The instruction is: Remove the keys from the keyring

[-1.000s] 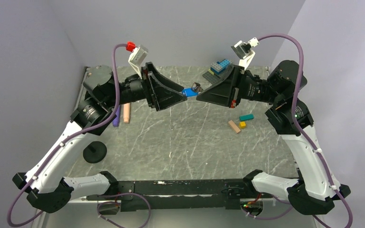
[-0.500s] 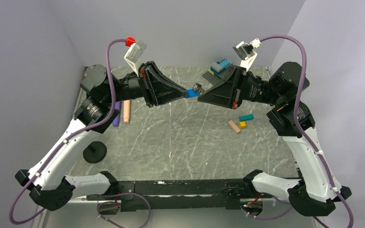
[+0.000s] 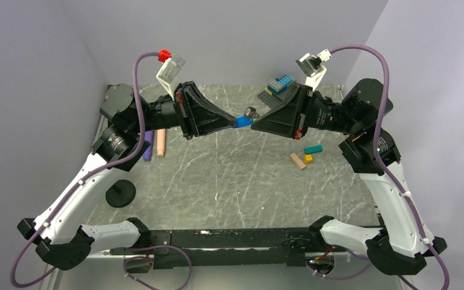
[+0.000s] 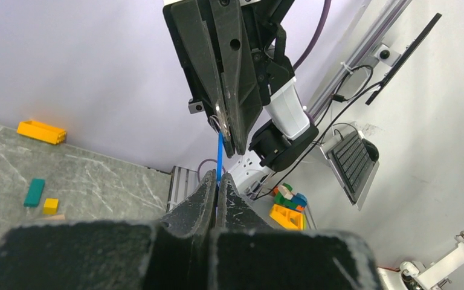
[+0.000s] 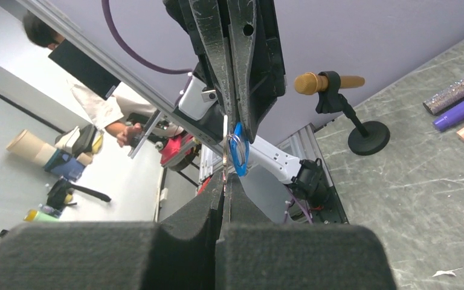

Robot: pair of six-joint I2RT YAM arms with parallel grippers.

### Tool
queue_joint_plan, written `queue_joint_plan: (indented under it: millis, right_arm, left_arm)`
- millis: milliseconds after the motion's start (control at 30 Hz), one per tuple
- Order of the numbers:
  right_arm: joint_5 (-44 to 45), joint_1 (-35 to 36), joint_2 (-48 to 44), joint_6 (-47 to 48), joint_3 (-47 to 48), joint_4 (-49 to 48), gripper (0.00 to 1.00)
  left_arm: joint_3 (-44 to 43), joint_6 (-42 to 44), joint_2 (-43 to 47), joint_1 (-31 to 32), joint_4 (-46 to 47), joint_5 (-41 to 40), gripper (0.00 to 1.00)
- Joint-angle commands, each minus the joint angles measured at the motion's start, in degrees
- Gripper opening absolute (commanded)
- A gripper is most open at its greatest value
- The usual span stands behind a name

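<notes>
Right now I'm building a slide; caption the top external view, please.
Above the table, the left gripper pinches the blue key while the right gripper grips the keyring.

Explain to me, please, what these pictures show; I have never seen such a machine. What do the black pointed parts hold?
These are two robot arms bolted to a grey table. One picture looks down from above and behind them; the other two come from a camera on each wrist, so each shows its own fingers at the bottom. The black wedge at each arm's tip is its end effector, two fingers that pinch. The left end effector is shut on a tiny blue key. The right end effector meets it in the air and seems shut on the small silvery keyring beside the key. On the table lie toy bricks, among them a teal brick, some pens and a black round stand.
</notes>
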State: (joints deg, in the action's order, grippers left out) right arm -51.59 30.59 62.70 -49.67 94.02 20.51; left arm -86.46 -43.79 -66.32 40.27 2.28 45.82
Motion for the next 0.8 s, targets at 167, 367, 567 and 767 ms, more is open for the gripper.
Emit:
queue_joint_plan:
  millis: [167,367,567,767]
  right_arm:
    - [-0.16,-0.11,0.61,3.23,4.02,3.1,0.0]
    - [-0.44,-0.15,0.68,3.24,4.1,3.39,0.0]
    - [-0.53,-0.08,0.72,3.22,4.38,3.78,0.0]
    - [-0.44,-0.1,0.28,3.2,4.07,4.29,0.0]
  left_arm:
    - [-2.93,3.31,3.82,-3.54,-6.82,2.74,0.0]
    - [-3.81,1.6,4.22,-5.49,-6.69,4.68,0.0]
    - [-2.86,-0.01,4.62,-6.04,-5.43,4.67,0.0]
    - [-2.06,0.55,4.9,-6.27,-6.67,3.37,0.26]
